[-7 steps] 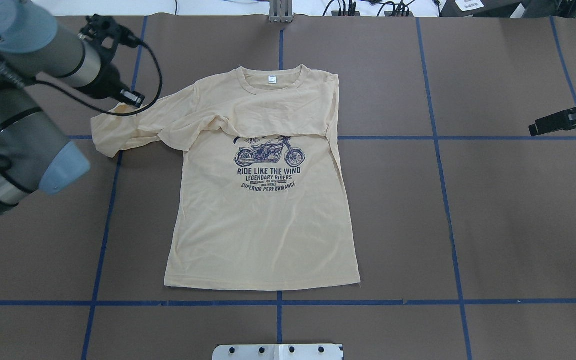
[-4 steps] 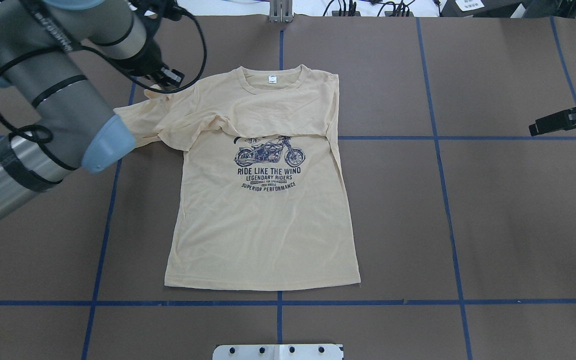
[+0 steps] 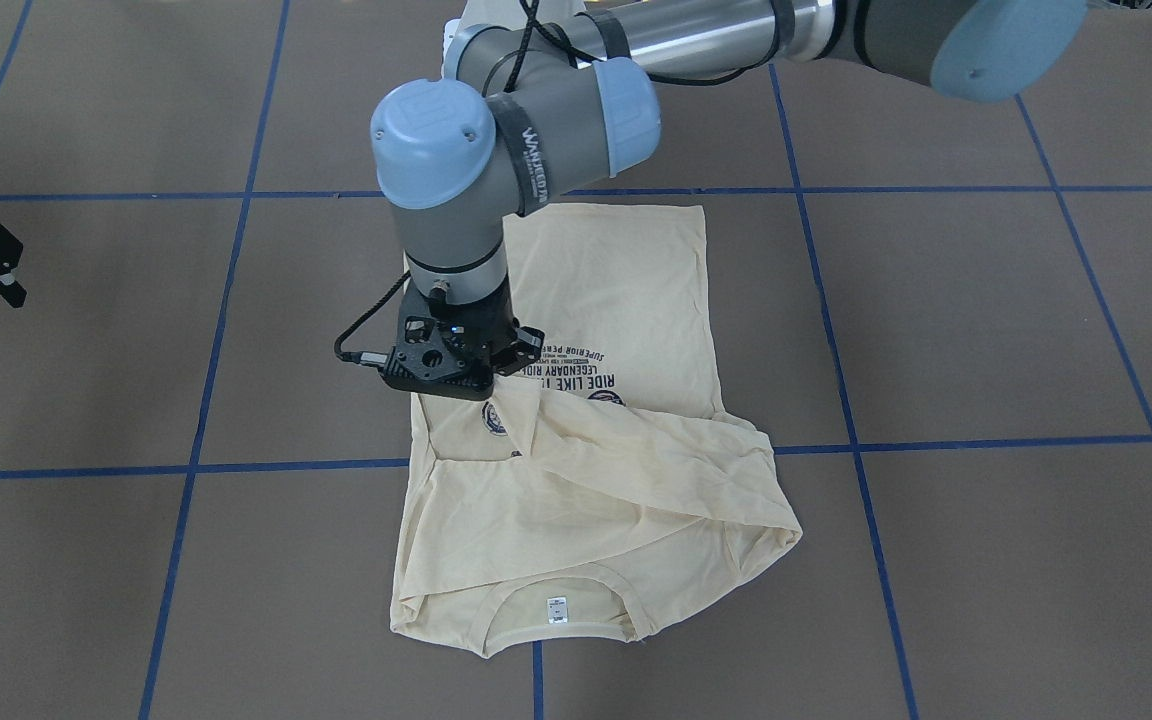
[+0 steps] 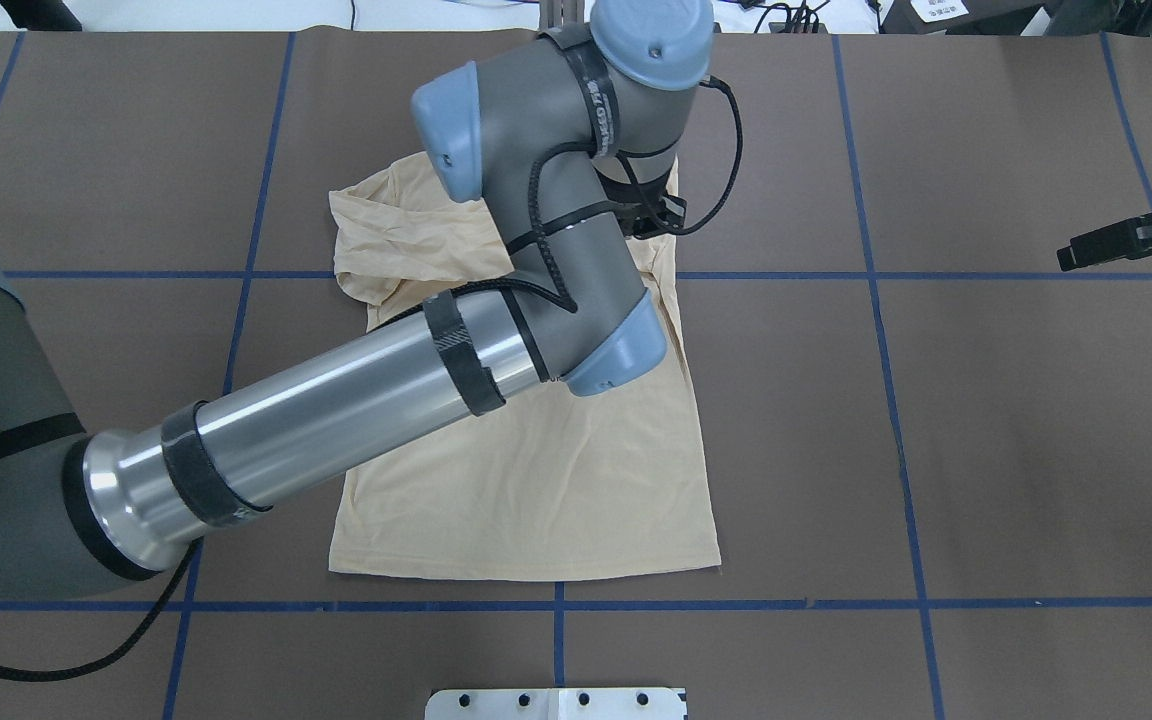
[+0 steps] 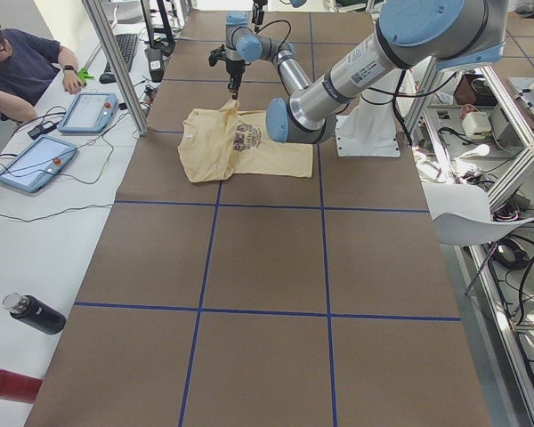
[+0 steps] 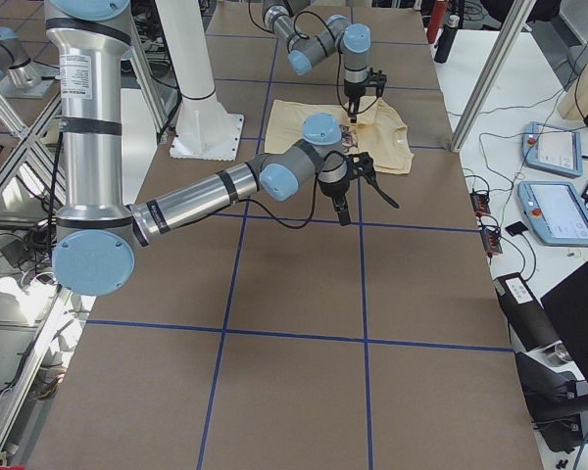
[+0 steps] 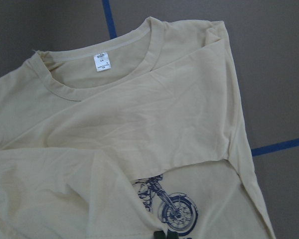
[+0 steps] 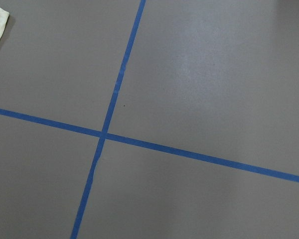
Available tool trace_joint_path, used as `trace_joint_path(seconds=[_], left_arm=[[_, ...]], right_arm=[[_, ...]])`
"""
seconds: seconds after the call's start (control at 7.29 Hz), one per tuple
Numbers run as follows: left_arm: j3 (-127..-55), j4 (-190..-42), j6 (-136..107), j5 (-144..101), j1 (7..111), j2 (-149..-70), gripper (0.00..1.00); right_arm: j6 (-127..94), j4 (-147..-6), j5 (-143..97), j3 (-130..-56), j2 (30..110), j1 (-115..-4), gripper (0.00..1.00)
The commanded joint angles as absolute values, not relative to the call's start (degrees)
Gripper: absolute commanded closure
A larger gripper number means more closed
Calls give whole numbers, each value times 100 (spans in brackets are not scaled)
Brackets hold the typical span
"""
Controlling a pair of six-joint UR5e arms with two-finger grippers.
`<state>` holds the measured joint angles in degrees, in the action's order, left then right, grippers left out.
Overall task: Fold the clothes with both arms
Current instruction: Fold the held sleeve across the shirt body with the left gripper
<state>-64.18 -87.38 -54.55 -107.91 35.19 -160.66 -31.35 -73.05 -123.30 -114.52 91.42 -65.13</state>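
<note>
- Left gripper (image 3: 501,388) clenched on a sleeve of the T-shirt (image 3: 626,290), over its chest print. The front-facing view shows this, but overhead the left arm (image 4: 336,400) hides it.
- Right gripper (image 4: 1071,258) hovers well apart from the T-shirt across open counter (image 4: 936,450) — it is open.

The T-shirt (image 3: 626,290) is showing its navy chest print (image 3: 576,365) upside down in the front-facing view, cut off at one end: "RIDE LI", "LEGENDARY RID", "SUPERIOR PER". The white neck label (image 3: 558,607) and the white lettering on the left arm's black strap (image 3: 536,160) are staying too small to read.
</note>
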Motion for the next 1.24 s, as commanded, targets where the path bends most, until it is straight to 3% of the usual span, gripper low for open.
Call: trace_joint_path(seconds=[0.0, 0.41, 0.69, 0.82, 1.1], left_arm=[[-5846, -9410, -6055, -10696, 3296, -16348, 1], [-6141, -9439, -6029, -10688, 3296, -16278, 0], [-7733, -9413, -5977, -10696, 3305, -15055, 0], [-8900, -9387, -5742, -10696, 3313, -14116, 0], [-10374, -9387, -5696, -10653, 3279, -12767, 0]], right_arm=[[-3138, -7312, -12322, -11443, 9141, -6513, 0], [-3914, -7321, -12349, -11478, 8704, -6460, 0], [-5206, -7365, -11974, -11548, 8185, -5779, 0], [-5769, -7391, -11518, -11758, 8139, -5183, 0], [-7016, -7583, -10841, -12407, 8191, -4058, 0]])
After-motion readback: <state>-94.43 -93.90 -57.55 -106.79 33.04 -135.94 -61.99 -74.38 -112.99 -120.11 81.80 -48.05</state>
